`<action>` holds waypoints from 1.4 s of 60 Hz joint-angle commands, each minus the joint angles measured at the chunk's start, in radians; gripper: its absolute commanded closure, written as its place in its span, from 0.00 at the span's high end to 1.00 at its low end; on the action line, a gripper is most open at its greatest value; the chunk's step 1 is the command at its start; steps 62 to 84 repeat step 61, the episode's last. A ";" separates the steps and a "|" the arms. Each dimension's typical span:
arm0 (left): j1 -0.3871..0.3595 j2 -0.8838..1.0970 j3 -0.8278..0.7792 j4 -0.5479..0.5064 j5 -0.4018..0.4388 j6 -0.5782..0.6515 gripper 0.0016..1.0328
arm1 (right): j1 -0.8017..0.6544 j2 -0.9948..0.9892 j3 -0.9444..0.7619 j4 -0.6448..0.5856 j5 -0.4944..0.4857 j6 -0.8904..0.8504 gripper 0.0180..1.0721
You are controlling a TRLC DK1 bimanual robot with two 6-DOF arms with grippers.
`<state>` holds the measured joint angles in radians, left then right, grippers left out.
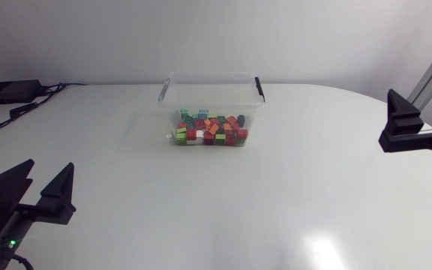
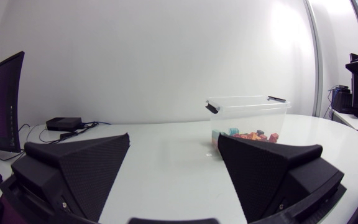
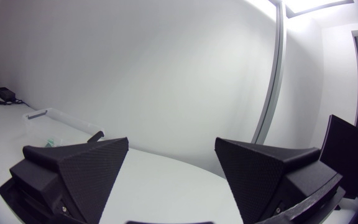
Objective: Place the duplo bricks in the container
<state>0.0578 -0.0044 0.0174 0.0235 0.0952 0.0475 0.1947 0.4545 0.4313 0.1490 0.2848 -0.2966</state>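
Observation:
A clear plastic container (image 1: 172, 101) with black handle clips stands at the back middle of the table. Several coloured duplo bricks (image 1: 211, 129) lie heaped on its floor. At the front left, well short of the container, my left gripper (image 1: 49, 169) is open and empty. In the left wrist view the left gripper (image 2: 174, 140) faces the container (image 2: 247, 102) and the bricks (image 2: 250, 134), far ahead and slightly right. My right gripper (image 1: 424, 101) sits at the right edge, raised and open. In the right wrist view the right gripper (image 3: 171, 143) holds nothing, with the container (image 3: 61, 117) off beside one finger.
A black box (image 1: 10, 91) with cables lies at the table's back left corner, also seen ahead of the left gripper as the black box (image 2: 64, 122). The white table (image 1: 223, 202) spreads between both grippers and the container.

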 commanded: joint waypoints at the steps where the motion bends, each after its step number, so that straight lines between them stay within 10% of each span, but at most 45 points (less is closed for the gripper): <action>1: -0.003 -0.007 -0.019 -0.003 -0.011 -0.028 0.96 | -0.021 -0.044 -0.059 -0.023 -0.021 0.023 0.95; 44: -0.057 0.004 -0.017 -0.023 -0.094 -0.047 0.96 | -0.193 -0.451 -0.428 -0.148 -0.282 0.294 0.95; 84: -0.058 0.004 -0.017 -0.023 -0.095 -0.047 0.96 | -0.195 -0.455 -0.431 -0.149 -0.285 0.297 0.95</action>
